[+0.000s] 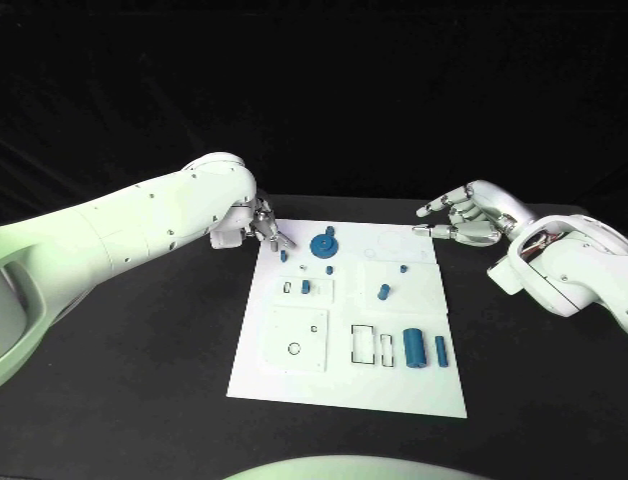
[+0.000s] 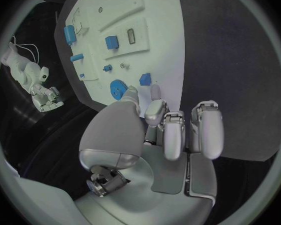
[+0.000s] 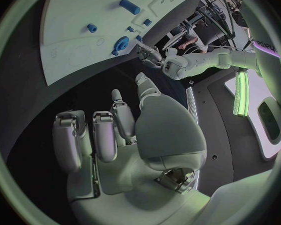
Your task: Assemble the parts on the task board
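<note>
The white task board (image 1: 401,385) lies in the middle of the black table. A blue gear (image 1: 326,246) stands near its far edge, with a small blue piece (image 1: 284,256) to its left. My left hand (image 1: 262,226) hovers over the board's far left corner. Its thumb and one finger reach toward that small blue piece (image 2: 145,78) beside the gear (image 2: 118,90), and it holds nothing. My right hand (image 1: 466,220) hangs off the board's far right corner, fingers apart and empty. Two blue cylinders (image 1: 415,347) lie near the right edge.
More small blue parts (image 1: 385,292) sit mid-board, and one stands in a raised white block (image 1: 306,287). A second white block (image 1: 297,340) and rectangular slots (image 1: 363,343) lie nearer me. Bare black table (image 1: 127,380) surrounds the board.
</note>
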